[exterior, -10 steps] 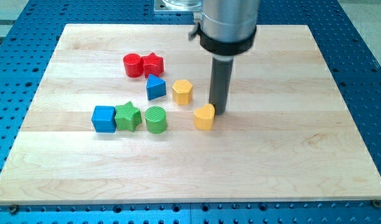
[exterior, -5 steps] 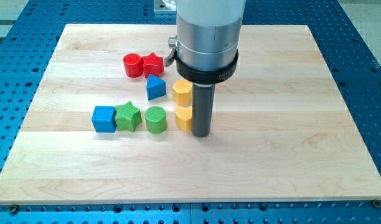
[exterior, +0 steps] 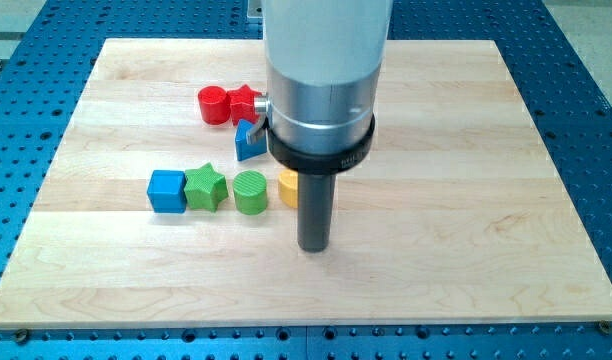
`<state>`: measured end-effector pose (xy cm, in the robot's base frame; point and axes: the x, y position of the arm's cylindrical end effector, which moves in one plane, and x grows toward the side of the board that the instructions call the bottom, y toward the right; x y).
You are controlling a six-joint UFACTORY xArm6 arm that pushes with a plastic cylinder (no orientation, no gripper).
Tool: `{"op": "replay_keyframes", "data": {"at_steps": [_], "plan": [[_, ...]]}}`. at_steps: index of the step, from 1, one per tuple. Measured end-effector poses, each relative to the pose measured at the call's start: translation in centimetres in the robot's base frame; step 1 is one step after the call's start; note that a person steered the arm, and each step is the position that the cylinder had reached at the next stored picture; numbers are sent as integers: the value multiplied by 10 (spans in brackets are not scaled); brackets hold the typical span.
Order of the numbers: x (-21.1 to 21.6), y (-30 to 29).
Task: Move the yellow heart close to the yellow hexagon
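My tip [exterior: 313, 247] rests on the wooden board, just below and to the right of the yellow heart [exterior: 287, 188]. Only the heart's left part shows beside the rod, right next to the green cylinder [exterior: 250, 192]. The yellow hexagon is hidden behind the arm's wide body, so I cannot tell how close the heart lies to it.
A blue cube [exterior: 167, 190] and a green star [exterior: 205, 187] line up left of the green cylinder. A red cylinder [exterior: 213, 104] and a red star [exterior: 244, 100] sit further up, with a blue triangle [exterior: 246, 141] partly hidden behind the arm. The wooden board [exterior: 466, 200] lies on a blue perforated table.
My tip moved left and toward the view's bottom. The yellow heart slid left to beside the green cylinder, below where the hexagon stood. The arm now covers the hexagon.
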<state>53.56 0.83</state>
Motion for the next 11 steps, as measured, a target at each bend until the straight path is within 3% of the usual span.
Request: {"op": "replay_keyframes", "data": {"at_steps": [4, 5, 7, 8, 11], "plan": [[-12, -24], [-28, -7], [-116, 19], [-128, 19], [-54, 11]]}}
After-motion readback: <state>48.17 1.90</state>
